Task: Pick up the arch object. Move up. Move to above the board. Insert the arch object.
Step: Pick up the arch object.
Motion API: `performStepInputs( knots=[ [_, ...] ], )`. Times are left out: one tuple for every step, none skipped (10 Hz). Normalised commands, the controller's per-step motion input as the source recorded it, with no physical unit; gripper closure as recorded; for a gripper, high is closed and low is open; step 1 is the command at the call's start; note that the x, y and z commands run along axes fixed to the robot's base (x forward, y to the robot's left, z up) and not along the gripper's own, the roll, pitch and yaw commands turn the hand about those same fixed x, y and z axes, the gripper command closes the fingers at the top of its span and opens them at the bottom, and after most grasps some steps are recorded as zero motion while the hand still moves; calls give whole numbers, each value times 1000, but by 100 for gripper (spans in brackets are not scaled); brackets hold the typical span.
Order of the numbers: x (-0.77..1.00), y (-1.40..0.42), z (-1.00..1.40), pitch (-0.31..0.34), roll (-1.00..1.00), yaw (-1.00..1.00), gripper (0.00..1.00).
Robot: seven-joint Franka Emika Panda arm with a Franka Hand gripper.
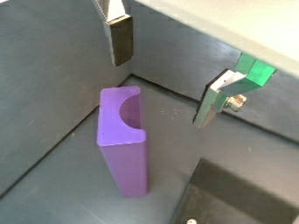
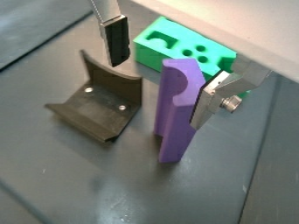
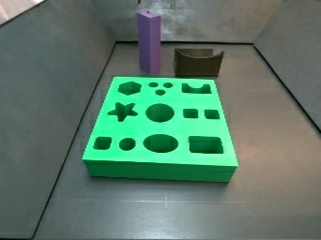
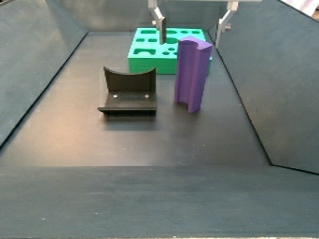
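The arch object is a tall purple column standing upright on the dark floor, just in front of the green board. My gripper hangs open over it, one finger to each side, tips about level with the column's top. In both wrist views the column rises below the open gripper, close beside one finger and well clear of the other finger. Nothing is gripped. The board's cut-outs face up, and the arch object stands in front of the board.
The fixture, a dark bracket with a curved back, sits on the floor beside the column. Grey walls close in the work area on both sides. A corner of the board shows behind one finger.
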Motion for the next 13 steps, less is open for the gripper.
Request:
performStepInputs(
  knots=[
    [-3, 0, -223, 0, 40, -1000, 0],
    [-3, 0, -231, 0, 40, -1000, 0],
    [0, 0, -229, 0, 40, -1000, 0],
    [0, 0, -283, 0, 26, -1000, 0],
    [0, 0, -400, 0, 27, -1000, 0],
    [134, -143, -491, 51, 0, -809, 0],
    [20, 0, 0, 17, 0, 0, 0],
    [100, 0, -69, 43, 17, -43, 0],
    [0, -60, -223, 46, 0, -171, 0],
    [-60, -66, -234, 0, -7, -200, 0],
    [-77, -100, -200, -29, -53, -211, 0],
    [-74, -146, -194, -60, -27, -203, 0],
    [-9, -97, -191, -41, -27, -183, 0]
  ],
)
